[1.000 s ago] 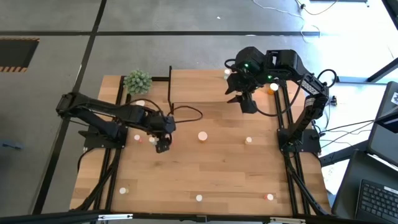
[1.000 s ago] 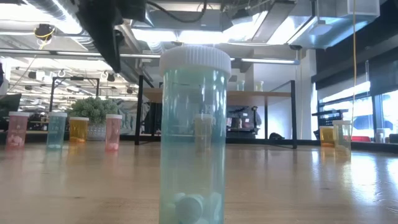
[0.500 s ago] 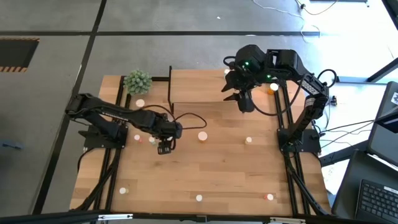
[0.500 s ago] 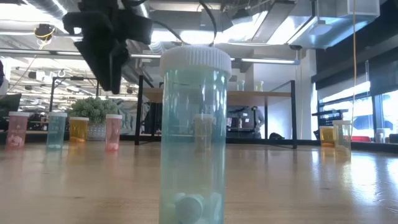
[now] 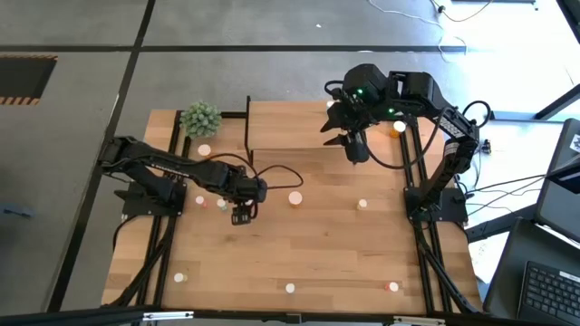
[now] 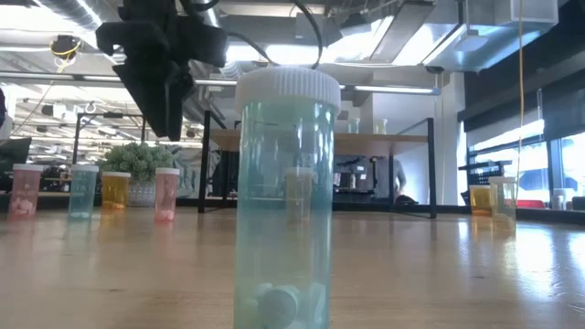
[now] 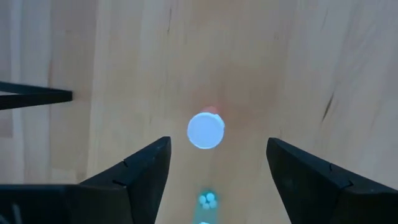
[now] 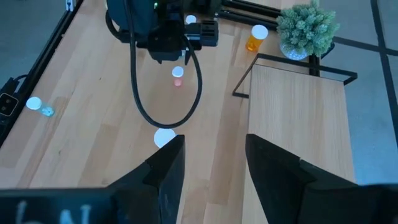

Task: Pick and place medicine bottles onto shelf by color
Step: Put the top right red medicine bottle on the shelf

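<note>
My left gripper (image 5: 241,215) (image 7: 217,171) (image 6: 167,123) hangs open over the table's left middle, pointing steeply down. A pink bottle with a white cap (image 7: 206,130) (image 8: 178,74) (image 6: 165,194) stands upright on the table just ahead of its fingertips, untouched. My right gripper (image 5: 353,149) (image 8: 214,162) is open and holds nothing, high above the shelf (image 5: 299,127) (image 8: 298,118). On the shelf stand two white-capped bottles. Other bottles stand scattered on the tabletop (image 5: 295,197) (image 5: 362,205).
A spiky green plant (image 5: 200,118) and an orange bottle (image 5: 205,150) stand at the far left by the shelf's black frame (image 5: 248,122). Two bottles (image 5: 200,200) (image 5: 222,205) stand left of my left gripper. Three more (image 5: 178,276) (image 5: 290,288) (image 5: 391,286) line the near edge.
My left gripper has come down and a little toward the table's right and near edges, dropping into the low view above the pink bottle, then held still. It has stayed open. My right gripper has tipped slightly in place.
</note>
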Tool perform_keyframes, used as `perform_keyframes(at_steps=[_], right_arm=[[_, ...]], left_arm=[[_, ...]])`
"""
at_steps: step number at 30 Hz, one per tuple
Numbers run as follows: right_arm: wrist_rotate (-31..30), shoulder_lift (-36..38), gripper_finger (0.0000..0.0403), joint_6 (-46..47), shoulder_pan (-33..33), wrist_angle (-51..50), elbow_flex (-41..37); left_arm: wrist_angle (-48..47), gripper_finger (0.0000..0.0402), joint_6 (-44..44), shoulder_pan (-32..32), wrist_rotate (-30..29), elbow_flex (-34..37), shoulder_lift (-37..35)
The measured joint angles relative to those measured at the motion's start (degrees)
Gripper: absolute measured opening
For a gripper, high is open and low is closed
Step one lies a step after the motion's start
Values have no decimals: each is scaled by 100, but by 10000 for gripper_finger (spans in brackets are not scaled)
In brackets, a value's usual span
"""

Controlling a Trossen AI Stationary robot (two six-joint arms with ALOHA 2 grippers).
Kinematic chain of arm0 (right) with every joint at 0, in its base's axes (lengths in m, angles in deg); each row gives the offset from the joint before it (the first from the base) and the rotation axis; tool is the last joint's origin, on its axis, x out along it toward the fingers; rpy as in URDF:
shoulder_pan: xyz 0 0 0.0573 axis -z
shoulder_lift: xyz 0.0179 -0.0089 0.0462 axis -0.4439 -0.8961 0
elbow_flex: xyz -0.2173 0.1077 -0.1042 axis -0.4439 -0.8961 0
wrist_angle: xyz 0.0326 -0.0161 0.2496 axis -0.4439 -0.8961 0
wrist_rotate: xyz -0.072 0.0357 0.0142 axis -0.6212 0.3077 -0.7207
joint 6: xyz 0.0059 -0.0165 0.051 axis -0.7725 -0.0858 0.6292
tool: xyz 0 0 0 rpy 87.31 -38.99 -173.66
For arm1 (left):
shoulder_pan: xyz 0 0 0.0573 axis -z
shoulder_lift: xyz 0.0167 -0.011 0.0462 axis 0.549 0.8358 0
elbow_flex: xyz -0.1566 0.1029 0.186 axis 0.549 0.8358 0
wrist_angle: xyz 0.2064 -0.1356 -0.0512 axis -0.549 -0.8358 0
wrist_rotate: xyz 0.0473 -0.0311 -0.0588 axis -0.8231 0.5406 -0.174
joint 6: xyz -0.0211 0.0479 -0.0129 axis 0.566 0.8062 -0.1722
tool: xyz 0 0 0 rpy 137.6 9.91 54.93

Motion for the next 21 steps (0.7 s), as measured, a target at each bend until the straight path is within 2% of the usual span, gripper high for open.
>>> perform_keyframes(at_steps=[3, 9, 14, 21], right_arm=[[175, 0, 172, -16, 0, -4, 0], [1098, 0, 172, -339, -3, -41, 0], [1193, 0, 172, -331, -2, -92, 0], [1196, 0, 172, -318, -2, -96, 0]], left_arm=[[1, 261, 11, -35, -28, 0, 0], [45, 261, 7, -153, -30, 17, 0], [287, 261, 2, -188, 350, 301, 0], [482, 261, 11, -188, 213, 483, 0]])
